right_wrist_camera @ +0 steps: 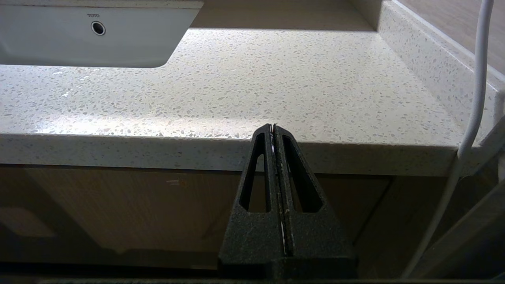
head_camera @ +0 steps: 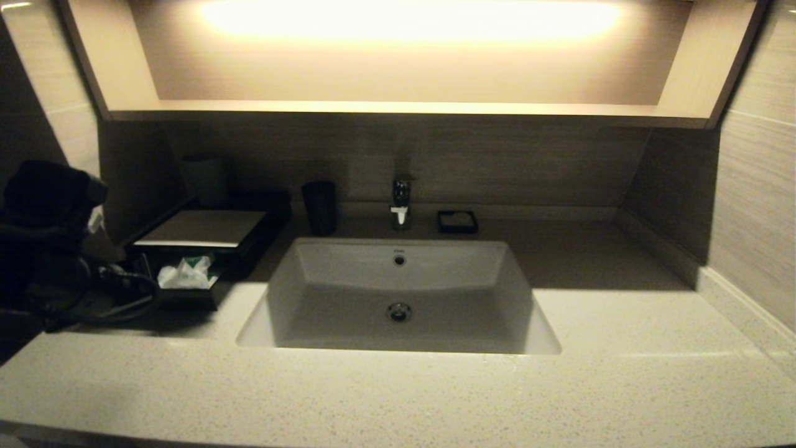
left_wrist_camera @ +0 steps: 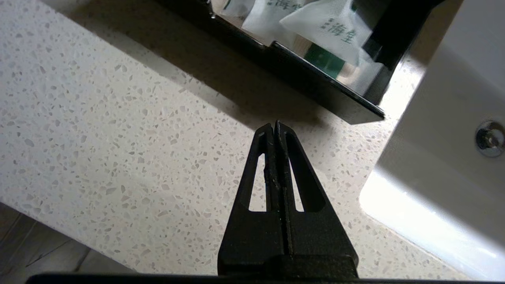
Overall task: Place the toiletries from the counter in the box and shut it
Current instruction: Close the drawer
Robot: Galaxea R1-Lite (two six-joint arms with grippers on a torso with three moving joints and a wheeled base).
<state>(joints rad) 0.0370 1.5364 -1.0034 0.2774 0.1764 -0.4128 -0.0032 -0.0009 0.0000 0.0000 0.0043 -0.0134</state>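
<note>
While the drawer-like front tray [head_camera: 186, 292] of the box [head_camera: 202, 229] stands pulled out toward the counter's front edge, the toiletries [head_camera: 185, 274] already lie inside it, so the loading half of the job looks finished and the closing half is what remains, as far as these views show. No loose packet shows on the counter [head_camera: 398, 392] in the head view, nor on the stretch that either wrist camera takes in. The left gripper [left_wrist_camera: 275, 125] hangs just in front of the tray's black front wall, fingers pressed flat together with nothing between them, tips pointing at that wall but apart from it; my guess is that it is lining up to push the tray home. The right gripper [right_wrist_camera: 273, 127] sits parked near the counter's front edge, off to the right of the sink [head_camera: 398, 298], likewise closed and empty. As for looks, the packets are white, crinkled and slightly translucent, with green printed characters and a green label patch showing in the left wrist view; they lie heaped and overlapping rather than flat, and some corners seem to rise near the tray's rim. That heap could catch on the box's upper panel as the tray slides in. The box itself is low and black with a pale flat top, standing on the left of the counter beside the sink.
</note>
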